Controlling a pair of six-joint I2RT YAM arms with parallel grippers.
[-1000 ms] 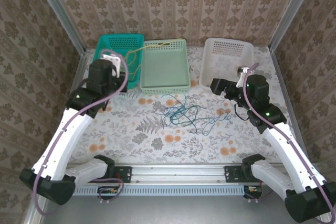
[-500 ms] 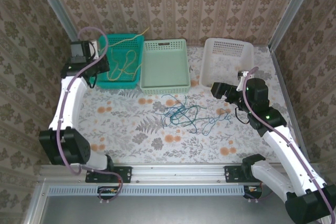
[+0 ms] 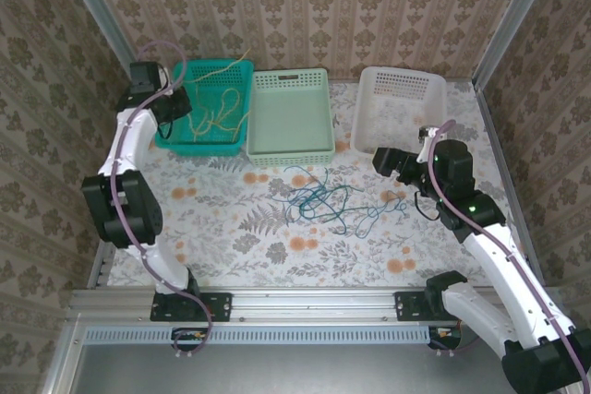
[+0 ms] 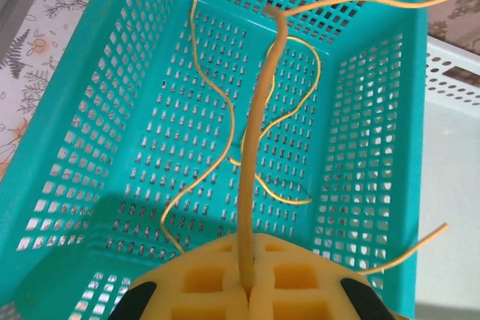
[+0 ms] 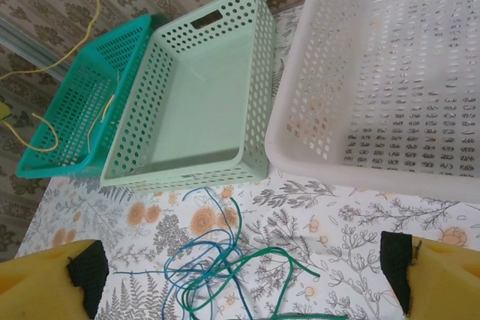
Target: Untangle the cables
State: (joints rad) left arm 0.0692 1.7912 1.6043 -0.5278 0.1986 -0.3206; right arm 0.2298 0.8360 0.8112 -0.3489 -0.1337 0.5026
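The blue and green cables (image 3: pixel 319 202) lie knotted in one loose heap on the middle of the table (image 3: pixel 231 237), just in front of the pale green basket (image 3: pixel 291 149). The right gripper (image 3: pixel 383 161) hovers near the heap's right side, fingers spread wide and holding nothing. At the table's far left corner the left gripper (image 4: pixel 247 290) is pinched on a yellow cable (image 4: pixel 257 148) above the teal basket (image 4: pixel 90 110), where other yellow loops lie. The step looks like dropping this cable in. It seems best to lower over the basket's middle before letting go, so the loose end arching over the far rim falls inside. The right arm is bent low, wrist aimed toward the far edge. The left arm stands tall and reaches far, wrist tipped down into the basket.
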